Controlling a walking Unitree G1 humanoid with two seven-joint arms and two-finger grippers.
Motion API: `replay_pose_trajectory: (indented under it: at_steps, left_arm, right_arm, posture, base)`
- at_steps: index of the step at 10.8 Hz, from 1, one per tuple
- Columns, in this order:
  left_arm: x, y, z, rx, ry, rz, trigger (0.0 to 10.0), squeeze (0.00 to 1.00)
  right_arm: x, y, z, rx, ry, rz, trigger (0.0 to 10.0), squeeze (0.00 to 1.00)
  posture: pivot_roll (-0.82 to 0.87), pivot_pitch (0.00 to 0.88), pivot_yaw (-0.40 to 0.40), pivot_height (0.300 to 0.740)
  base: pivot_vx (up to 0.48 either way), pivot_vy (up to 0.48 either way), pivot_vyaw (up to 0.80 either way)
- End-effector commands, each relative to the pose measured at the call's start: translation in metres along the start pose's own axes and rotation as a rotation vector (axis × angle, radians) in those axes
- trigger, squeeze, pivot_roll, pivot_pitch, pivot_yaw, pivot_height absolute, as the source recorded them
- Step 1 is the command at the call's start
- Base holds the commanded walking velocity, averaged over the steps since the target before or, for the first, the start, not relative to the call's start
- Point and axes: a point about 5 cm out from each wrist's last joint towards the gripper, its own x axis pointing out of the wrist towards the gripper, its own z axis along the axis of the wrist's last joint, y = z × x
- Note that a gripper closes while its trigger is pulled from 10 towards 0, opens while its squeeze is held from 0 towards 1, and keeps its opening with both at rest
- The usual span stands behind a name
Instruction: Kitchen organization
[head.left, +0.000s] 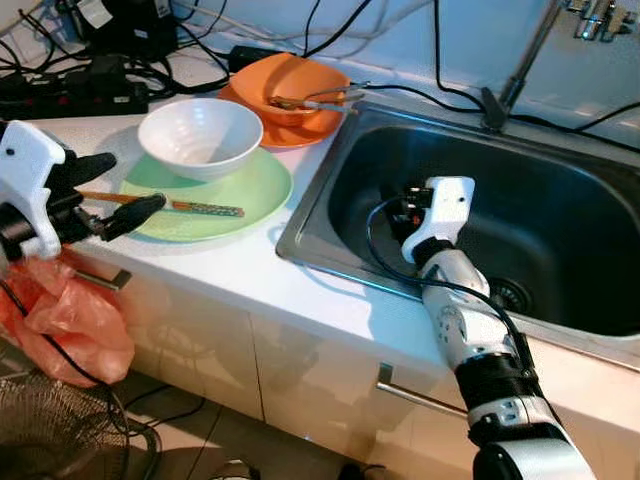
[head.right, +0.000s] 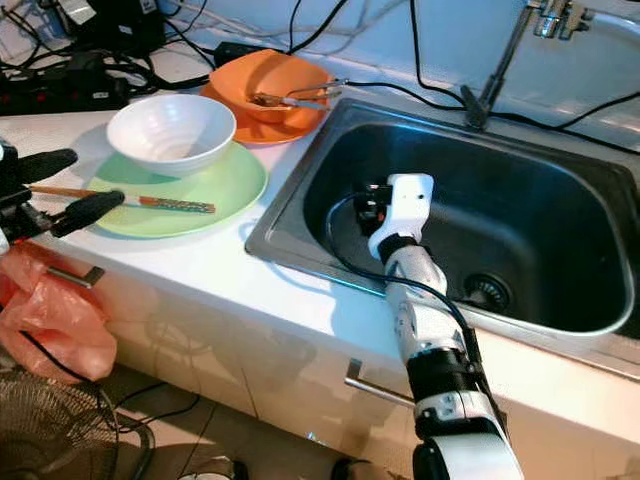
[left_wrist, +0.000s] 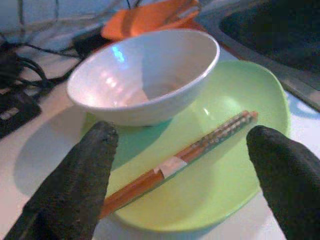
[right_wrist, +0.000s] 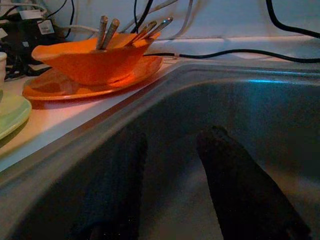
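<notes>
Orange-handled chopsticks (left_wrist: 180, 162) are lying on the green plate (left_wrist: 235, 200) beside the white bowl (left_wrist: 145, 75), light, stiff, probably slippery; left gripper (left_wrist: 185, 165) is straddling them open-fingered, mid-shaft grasp looking best.

- White table (head.left: 240, 270) with a steel sink (head.left: 330, 215) set into it.
- Green plate (head.left: 255, 195) lies just left of the sink.
- Orange plate (head.left: 300, 135) sits behind the sink's left corner.
- Black cables (head.left: 60, 85) lie further left of the sink.

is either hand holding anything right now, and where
Nothing is held. The left hand is open around the orange chopsticks; the right hand is open in the steel sink.
</notes>
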Motion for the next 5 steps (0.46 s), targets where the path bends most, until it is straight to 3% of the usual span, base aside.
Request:
replay_pose_trajectory:
  at_steps: [1,2,3,5]
  left_arm:
    - [0.002,0.003,0.003,0.029,0.01,-0.037,10.0,1.0]
    - [0.006,0.01,0.002,0.04,0.032,-0.028,10.0,1.0]
    - [0.012,0.018,-0.004,0.048,0.072,-0.025,10.0,0.0]
    - [0.025,0.021,-0.01,0.02,0.096,-0.06,10.0,0.0]
  right_arm:
    - [-0.002,-0.004,-0.006,0.005,0.018,-0.021,10.0,0.0]
    - [-0.002,-0.003,-0.006,0.008,0.018,-0.022,10.0,0.0]
    - [-0.001,-0.001,-0.007,0.011,0.018,-0.02,10.0,0.0]
    - [-0.001,0.0,-0.007,0.015,0.015,-0.021,10.0,0.0]
  posture:
    - [0.12,0.095,-0.027,0.74]
    - [0.13,0.094,-0.025,0.74]
    - [0.12,0.092,-0.019,0.74]
    - [0.11,0.091,-0.01,0.74]
  base:
    - [0.0,0.0,0.0]
    - [0.0,0.0,0.0]
    - [0.0,0.0,0.0]
    - [0.0,0.0,0.0]
